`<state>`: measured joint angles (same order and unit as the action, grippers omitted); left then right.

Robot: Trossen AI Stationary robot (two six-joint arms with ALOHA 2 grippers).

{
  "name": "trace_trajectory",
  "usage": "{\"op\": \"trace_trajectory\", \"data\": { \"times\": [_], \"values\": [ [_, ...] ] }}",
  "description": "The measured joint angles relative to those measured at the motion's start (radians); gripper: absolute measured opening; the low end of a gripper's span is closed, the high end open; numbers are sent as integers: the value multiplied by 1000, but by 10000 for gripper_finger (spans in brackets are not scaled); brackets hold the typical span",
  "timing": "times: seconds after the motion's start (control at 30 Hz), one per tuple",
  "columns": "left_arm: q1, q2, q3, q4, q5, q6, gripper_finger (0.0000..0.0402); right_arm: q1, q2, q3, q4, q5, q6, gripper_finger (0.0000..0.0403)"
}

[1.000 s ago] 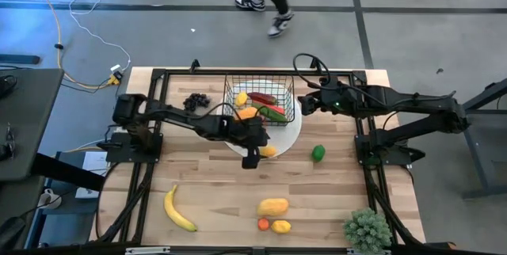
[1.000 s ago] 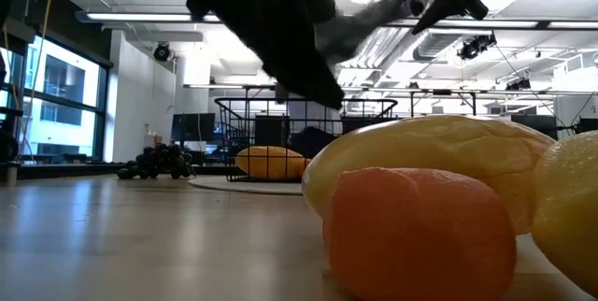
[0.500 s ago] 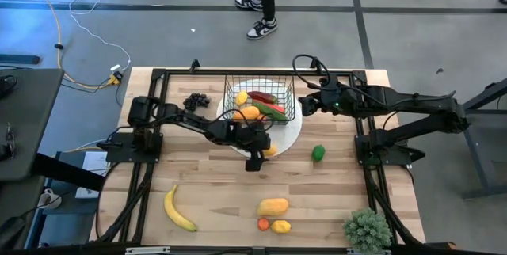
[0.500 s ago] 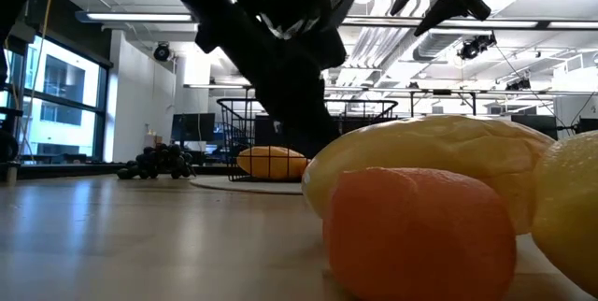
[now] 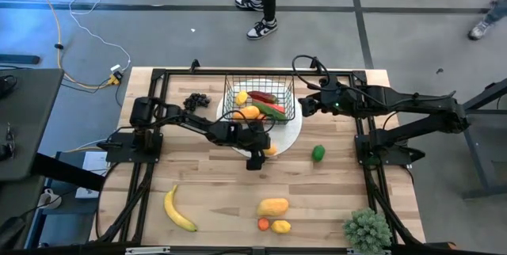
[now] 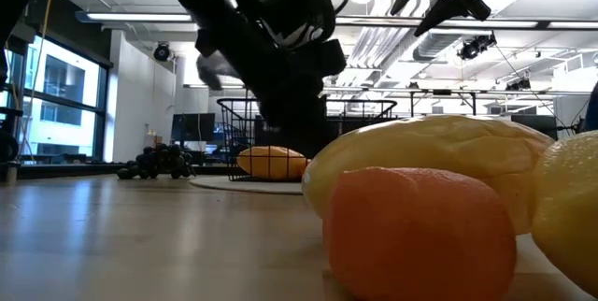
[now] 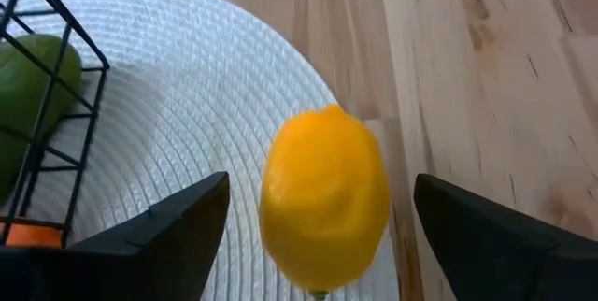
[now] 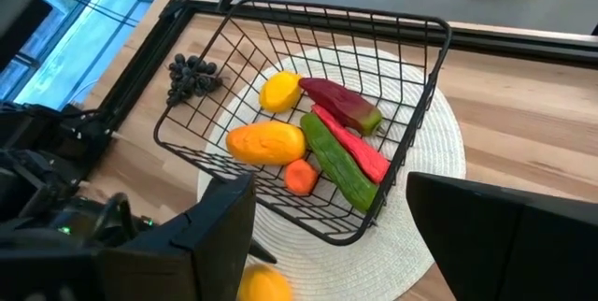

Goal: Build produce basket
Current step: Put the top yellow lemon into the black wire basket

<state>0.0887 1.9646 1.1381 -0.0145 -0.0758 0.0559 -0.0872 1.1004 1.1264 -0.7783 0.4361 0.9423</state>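
Note:
The black wire basket (image 5: pixel 260 100) stands on a white round disc (image 5: pixel 289 132) and holds several fruits and vegetables (image 8: pixel 327 142). A yellow lemon (image 7: pixel 322 203) lies on the disc's near edge, outside the basket. My left gripper (image 7: pixel 320 189) is open and low over this lemon, one finger on either side, with a gap to each. It also shows in the high view (image 5: pixel 255 158). My right gripper (image 5: pixel 305 104) is open and empty, above the basket's right side.
Dark grapes (image 5: pixel 196 100) lie left of the basket and a green pepper (image 5: pixel 318 153) right of the disc. A banana (image 5: pixel 178 209), a yellow-orange fruit (image 5: pixel 272 206) and two small fruits (image 5: pixel 272 225) lie near the front edge. A potted plant (image 5: pixel 367 230) stands at the front right.
My left gripper has gone down toward the lemon at the disc's near edge, and its arm has stretched out lower over the table. The lemon has stayed in place.

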Motion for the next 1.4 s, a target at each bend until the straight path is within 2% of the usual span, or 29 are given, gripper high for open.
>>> {"op": "trace_trajectory", "data": {
  "times": [0.2,0.37,0.77,0.97,1.23,1.4],
  "values": [
    [-5,23,2,7,-15,0,310,0,0,0,-5,-1,0,259],
    [-15,31,1,-4,-18,-18,278,0,0,0,-5,-1,0,259],
    [-31,34,0,-11,-12,-72,148,0,0,0,-7,-2,-4,259],
    [-30,10,-1,-28,43,-132,141,0,0,0,-8,-2,-8,259],
    [-19,-116,0,-23,37,-154,142,-12,0,0,-12,1,-70,259],
    [1,-226,0,-56,-39,-155,142,-20,0,0,-12,-9,-100,259]
  ]
}}
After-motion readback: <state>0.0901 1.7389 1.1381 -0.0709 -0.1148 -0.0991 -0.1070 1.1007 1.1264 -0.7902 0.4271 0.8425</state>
